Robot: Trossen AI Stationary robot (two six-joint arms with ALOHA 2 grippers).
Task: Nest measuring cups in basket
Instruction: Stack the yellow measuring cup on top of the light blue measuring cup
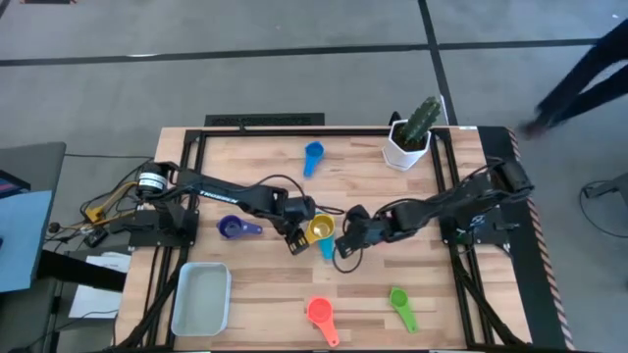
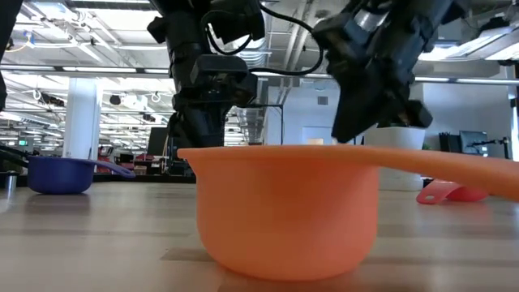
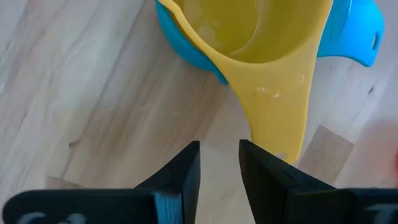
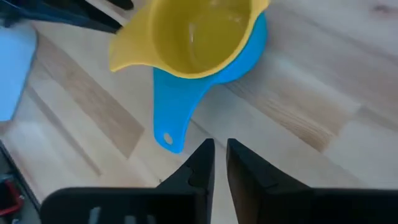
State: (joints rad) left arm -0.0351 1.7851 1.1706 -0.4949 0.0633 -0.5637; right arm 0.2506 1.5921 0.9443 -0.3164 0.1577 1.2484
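The yellow cup (image 1: 321, 228) sits inside the blue cup (image 1: 327, 246), just between the left pincer (image 1: 297, 241) and right pincer (image 1: 347, 247); both pincers stand slightly apart, empty

**Even Overhead Light, Soft Focus in the Wrist Views**

The scene was brightly and evenly lit from above. In the low view, ceiling strip lights (image 2: 122, 69) glowed in rows behind the arms, which stood nearly as silhouettes against them. The orange cup (image 2: 284, 207) closest to that camera was fairly sharp, with a shadow under its base; the room beyond was softer. From above, the table (image 1: 265, 157) showed only weak, diffuse shadows beneath the arms, and a passing person (image 1: 579, 69) at the edge was smeared by motion. In the wrist views the yellow cup (image 3: 249, 31) carried pale highlights inside its bowl, and the dark fingers (image 4: 199, 168) looked slightly blurred.
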